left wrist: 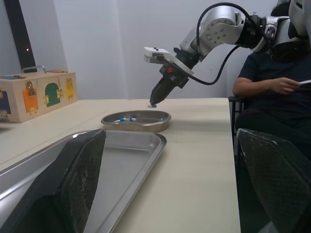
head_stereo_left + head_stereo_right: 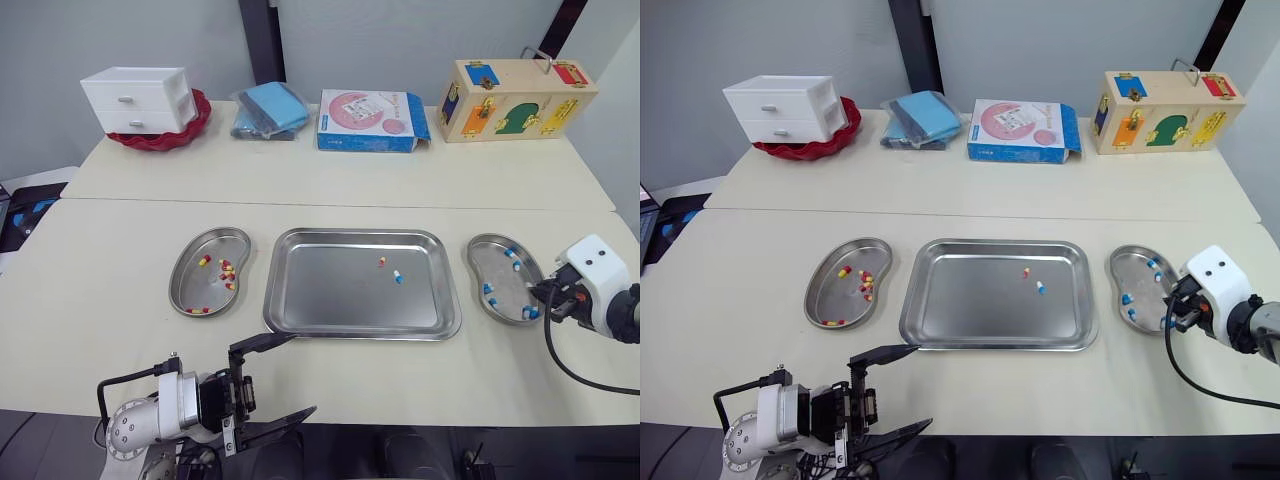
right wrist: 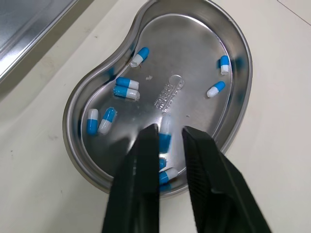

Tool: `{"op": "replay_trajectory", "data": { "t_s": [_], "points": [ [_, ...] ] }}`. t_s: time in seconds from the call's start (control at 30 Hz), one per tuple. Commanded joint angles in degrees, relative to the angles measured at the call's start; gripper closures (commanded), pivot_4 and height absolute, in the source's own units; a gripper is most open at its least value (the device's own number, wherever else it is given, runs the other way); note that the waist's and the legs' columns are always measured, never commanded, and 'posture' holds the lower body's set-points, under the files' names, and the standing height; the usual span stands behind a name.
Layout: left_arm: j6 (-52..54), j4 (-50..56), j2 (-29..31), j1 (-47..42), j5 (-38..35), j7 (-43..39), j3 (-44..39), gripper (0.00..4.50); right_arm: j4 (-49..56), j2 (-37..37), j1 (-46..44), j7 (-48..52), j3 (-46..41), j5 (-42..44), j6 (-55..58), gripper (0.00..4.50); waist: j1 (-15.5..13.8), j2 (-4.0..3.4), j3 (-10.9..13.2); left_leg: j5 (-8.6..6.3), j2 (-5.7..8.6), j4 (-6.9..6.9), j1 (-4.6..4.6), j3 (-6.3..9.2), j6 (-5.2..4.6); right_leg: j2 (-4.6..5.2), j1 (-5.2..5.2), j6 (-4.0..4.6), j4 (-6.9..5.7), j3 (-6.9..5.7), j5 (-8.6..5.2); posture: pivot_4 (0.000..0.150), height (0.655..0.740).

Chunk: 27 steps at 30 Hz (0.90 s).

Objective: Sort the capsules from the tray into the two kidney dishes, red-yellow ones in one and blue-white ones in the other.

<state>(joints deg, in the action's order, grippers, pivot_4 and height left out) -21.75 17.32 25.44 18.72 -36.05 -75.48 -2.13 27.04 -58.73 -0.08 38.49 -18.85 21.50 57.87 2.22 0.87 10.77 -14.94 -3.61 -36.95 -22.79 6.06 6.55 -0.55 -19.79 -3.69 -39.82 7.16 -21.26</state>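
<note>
Near beige table: rectangular stainless steel tray in the centre. Left steel kidney dish just beside it on one side, right steel kidney dish on the other, neither touching it. Far beige table butts against the near one. In a row, left to right: red dish carrying a white two-drawer unit, blue folded pack, blue-and-white carton, wooden latch box.

White drawers, blue packets, flat carton, wooden latch box

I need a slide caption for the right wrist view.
Right pincer releasing a blue-white capsule over the kidney dish.
</note>
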Motion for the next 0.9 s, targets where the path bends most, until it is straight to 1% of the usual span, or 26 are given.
{"op": "replay_trajectory", "data": {
  "t_s": [0.03, 0.23, 0.3, 0.33, 0.77, 0.9],
  "points": [
    [-0.72, 0.46, -0.35, 0.37, -0.61, 0.46, 0.14, 0.0, 0.55, -0.35, -0.7, -0.14, -0.78, -0.36, -0.73, 2.54, -0.01, 0.0, 0.0, 0.0, 0.0, 0.0, 0.0, 0.0, 0.0, 0.0, 0.0, 0.0, 0.0, 0.0, 0.0, 0.15, 0.74],
    [-0.89, 0.03, -0.81, 0.15, 0.13, 0.79, 0.55, 0.0, 0.38, -0.11, 0.12, 0.0, -0.83, -0.68, -1.82, 0.88, -0.03, 0.0, 0.0, 0.0, 0.0, -0.01, 0.0, 0.0, 0.0, 0.0, 0.01, 0.0, 0.0, -0.01, 0.0, 0.15, 0.74],
    [-0.82, 0.05, -0.79, -0.03, 0.31, 1.03, 0.67, 0.0, 0.14, -0.09, 0.59, 0.22, -1.02, -0.78, -2.45, 0.18, -0.06, 0.0, 0.0, 0.0, 0.0, -0.01, 0.01, 0.0, 0.0, 0.0, 0.02, 0.0, 0.0, 0.0, 0.0, 0.15, 0.74],
    [-0.88, 0.05, -0.76, -0.13, 0.37, 1.12, 0.69, 0.0, 0.06, -0.11, 0.83, 0.34, -1.08, -0.81, -2.82, 0.04, -0.11, 0.0, 0.0, 0.0, 0.0, -0.01, 0.01, 0.0, 0.0, 0.0, 0.02, 0.0, 0.0, -0.01, 0.0, 0.15, 0.74],
    [-1.05, 0.24, -0.89, 0.01, 1.03, 2.39, 0.6, 0.0, 0.05, -0.61, 0.37, 1.54, -1.03, -0.28, -4.13, 0.04, -0.26, 0.0, 0.0, 0.0, 0.0, -0.02, 0.02, 0.01, 0.0, 0.0, 0.04, 0.0, 0.0, -0.01, 0.0, 0.15, 0.74],
    [-0.41, 0.37, -0.5, 0.07, 1.22, 3.46, 0.1, 0.0, 0.28, 0.94, 0.17, 0.93, -1.55, -0.27, -5.71, 0.04, -0.27, 0.0, 0.0, 0.0, 0.0, -0.02, 0.02, 0.01, 0.0, 0.0, 0.04, 0.0, 0.0, -0.02, 0.0, 0.15, 0.74]
  ]
}}
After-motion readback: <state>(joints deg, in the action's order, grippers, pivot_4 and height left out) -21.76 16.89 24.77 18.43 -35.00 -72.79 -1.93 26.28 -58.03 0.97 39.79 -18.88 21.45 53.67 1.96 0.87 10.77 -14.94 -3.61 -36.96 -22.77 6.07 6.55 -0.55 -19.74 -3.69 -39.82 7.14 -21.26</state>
